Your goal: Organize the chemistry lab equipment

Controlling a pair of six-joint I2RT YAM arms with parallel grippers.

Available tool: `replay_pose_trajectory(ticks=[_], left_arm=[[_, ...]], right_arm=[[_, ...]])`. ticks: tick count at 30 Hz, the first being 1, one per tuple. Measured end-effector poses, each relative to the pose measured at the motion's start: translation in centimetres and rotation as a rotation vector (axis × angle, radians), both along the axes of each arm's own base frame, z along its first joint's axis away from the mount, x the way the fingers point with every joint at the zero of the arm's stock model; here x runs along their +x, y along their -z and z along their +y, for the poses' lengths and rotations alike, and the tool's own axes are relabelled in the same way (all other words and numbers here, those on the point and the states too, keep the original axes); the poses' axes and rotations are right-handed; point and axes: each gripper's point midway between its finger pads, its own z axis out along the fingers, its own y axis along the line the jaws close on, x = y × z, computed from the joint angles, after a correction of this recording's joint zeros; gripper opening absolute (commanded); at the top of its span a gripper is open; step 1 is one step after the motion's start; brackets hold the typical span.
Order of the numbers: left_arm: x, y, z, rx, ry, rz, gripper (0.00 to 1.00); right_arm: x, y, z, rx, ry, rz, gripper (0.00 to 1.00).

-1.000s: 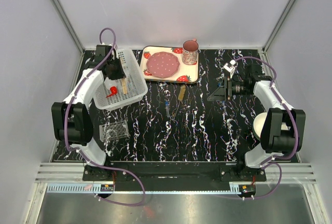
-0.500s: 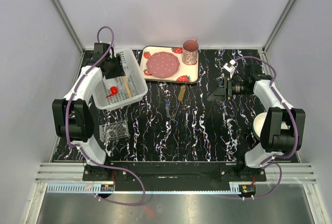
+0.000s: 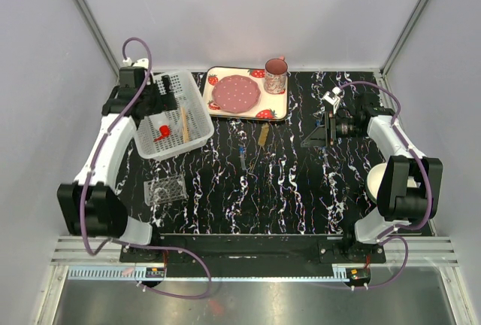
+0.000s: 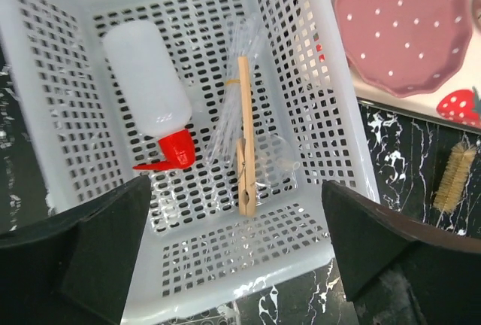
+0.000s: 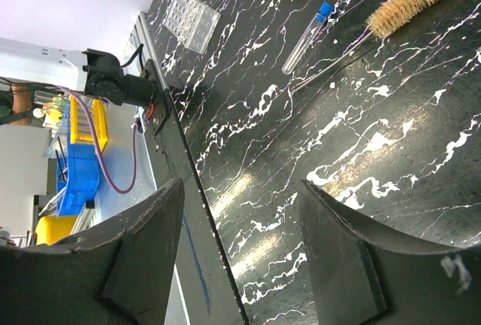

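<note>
Inside the white basket, the small white red-capped bottle lies beside a tan wooden stick resting on clear glassware; the fingers stand wide apart above.

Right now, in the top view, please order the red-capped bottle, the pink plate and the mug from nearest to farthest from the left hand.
1. Red-capped bottle, in the white basket beneath the left hand.
2. Pink plate, on the tray to the right.
3. Mug, at the tray's far right corner.
</note>
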Motion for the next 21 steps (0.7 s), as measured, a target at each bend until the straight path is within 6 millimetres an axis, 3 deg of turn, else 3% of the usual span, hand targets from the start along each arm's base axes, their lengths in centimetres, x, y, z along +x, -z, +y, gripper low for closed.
replay_pose_trajectory(ticks=[4, 7, 14, 21], left_arm=[[-2.2, -3.2, 0.9, 0.015, -0.032, -0.111, 0.99], [-3.4, -4.4, 1.4, 0.019, -0.053, -0.161, 0.99], [-5.7, -4.0, 0.7, -0.036, -0.036, -0.168, 0.99], [-7.9, -4.9, -2.5, -0.19, 0.063, -0.196, 0.99]], right_arm=[[-0.1, 0.2, -0.1, -0.013, 0.002, 0.003, 0.68], [-0.1, 0.3, -0.1, -0.017, 0.0, 0.004, 0.68], [0.0, 0.8, -0.4, -0.045, 0.003, -0.008, 0.68], [0.1, 1.1, -0.6, -0.068, 0.008, -0.015, 0.68]])
